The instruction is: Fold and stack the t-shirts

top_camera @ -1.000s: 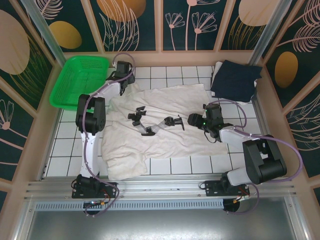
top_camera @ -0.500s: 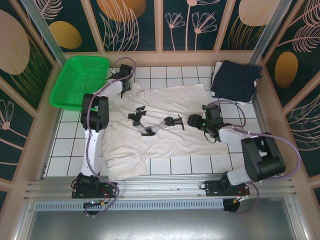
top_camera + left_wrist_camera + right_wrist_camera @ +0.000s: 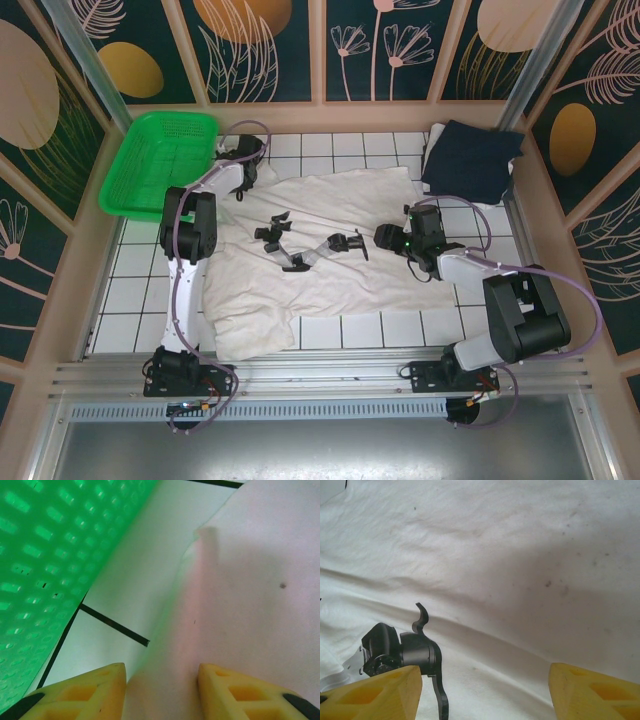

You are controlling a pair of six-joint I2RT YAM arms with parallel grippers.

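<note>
Cream cotton covers most of my working area. The cream t-shirt (image 3: 340, 200) lies spread and wrinkled across the middle of the white tiled table (image 3: 330, 145), with a black marking (image 3: 402, 652) on its upper face. My left gripper (image 3: 161, 667) sits low at the shirt's far left corner, just beside the green mesh basket (image 3: 165, 150). Its yellow fingers stand partly apart, and the cloth's edge runs through the gap, unclamped. My right gripper (image 3: 483, 669) hangs over the shirt's right side, jaws spread wide and holding nothing, with the marking near its left finger. The navy t-shirt (image 3: 470, 160) rests folded in the far right corner, just beside the cream one.
</note>
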